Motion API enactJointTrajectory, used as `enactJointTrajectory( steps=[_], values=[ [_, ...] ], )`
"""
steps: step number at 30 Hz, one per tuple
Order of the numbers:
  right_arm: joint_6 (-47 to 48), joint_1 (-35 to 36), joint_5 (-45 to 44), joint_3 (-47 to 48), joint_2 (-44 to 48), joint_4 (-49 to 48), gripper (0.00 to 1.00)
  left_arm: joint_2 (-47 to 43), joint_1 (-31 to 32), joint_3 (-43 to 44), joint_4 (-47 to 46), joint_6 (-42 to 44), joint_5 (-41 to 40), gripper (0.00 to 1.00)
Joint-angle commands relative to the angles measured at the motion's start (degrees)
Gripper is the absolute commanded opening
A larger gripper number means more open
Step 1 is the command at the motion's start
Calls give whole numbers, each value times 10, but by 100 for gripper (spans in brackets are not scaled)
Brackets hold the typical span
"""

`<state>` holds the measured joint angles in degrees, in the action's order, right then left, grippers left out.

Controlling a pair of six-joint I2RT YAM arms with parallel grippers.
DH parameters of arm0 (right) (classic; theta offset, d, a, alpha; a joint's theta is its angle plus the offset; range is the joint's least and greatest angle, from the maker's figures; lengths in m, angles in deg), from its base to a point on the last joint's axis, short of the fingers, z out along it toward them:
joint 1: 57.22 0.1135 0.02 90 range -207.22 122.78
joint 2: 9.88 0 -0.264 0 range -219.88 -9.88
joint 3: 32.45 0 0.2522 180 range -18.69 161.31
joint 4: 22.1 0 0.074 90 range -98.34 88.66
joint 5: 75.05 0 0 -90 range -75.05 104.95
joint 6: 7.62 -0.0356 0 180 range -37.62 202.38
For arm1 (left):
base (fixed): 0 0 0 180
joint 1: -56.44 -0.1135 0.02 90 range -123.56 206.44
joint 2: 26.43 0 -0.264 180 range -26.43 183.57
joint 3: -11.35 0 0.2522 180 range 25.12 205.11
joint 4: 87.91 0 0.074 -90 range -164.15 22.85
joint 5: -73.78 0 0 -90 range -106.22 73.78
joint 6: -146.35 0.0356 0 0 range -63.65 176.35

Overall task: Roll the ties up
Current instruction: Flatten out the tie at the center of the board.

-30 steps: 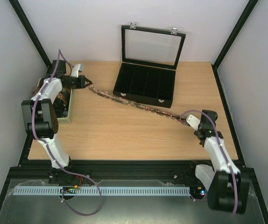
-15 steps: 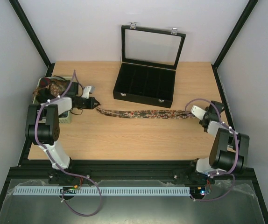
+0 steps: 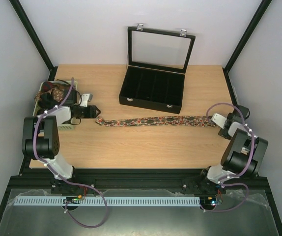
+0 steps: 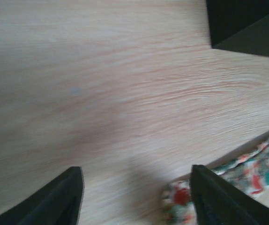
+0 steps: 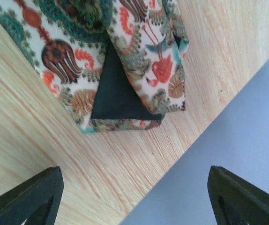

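Across the bench (image 3: 131, 147), one tie (image 3: 151, 121) lies flat. Left fingers (image 4: 59, 197) and right fingers (image 5: 26, 197) are both released, spread apart at its ends.

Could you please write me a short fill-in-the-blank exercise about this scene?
1. The paisley tie lies flat on the wooden ____.
2. The tie's ____ end lies beside the right gripper.
3. The left gripper and the right gripper both have ____ jaws.
Missing words: table, wide, open.
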<state>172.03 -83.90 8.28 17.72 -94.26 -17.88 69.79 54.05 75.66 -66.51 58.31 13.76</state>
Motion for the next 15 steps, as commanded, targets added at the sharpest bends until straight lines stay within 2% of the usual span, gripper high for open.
enactJointTrajectory(
  steps=[1, 2, 3, 4, 7, 9, 15],
  values=[
    [-64, -6, 6, 168, -38, 355, 88, -22, -16, 61, 64, 47, -50, 71],
    [-95, -6, 22, 226, -64, 440, 88, -24, -14, 78, 80, 71, -46, 80],
    [-130, -6, 43, 274, -89, 506, 88, -21, -12, 94, 100, 94, -36, 94],
    [-162, -7, 65, 325, -114, 572, 88, -18, -8, 112, 121, 118, -30, 99],
    [-271, 6, 132, 432, -181, 690, 89, -12, 11, 157, 161, 171, -41, 99],
    [-344, 28, 168, 474, -220, 735, 87, -14, 18, 178, 148, 161, -82, 99],
    [-544, 103, 254, 479, -237, 684, 80, -16, 11, 259, 103, 93, -117, 99]
  ],
)
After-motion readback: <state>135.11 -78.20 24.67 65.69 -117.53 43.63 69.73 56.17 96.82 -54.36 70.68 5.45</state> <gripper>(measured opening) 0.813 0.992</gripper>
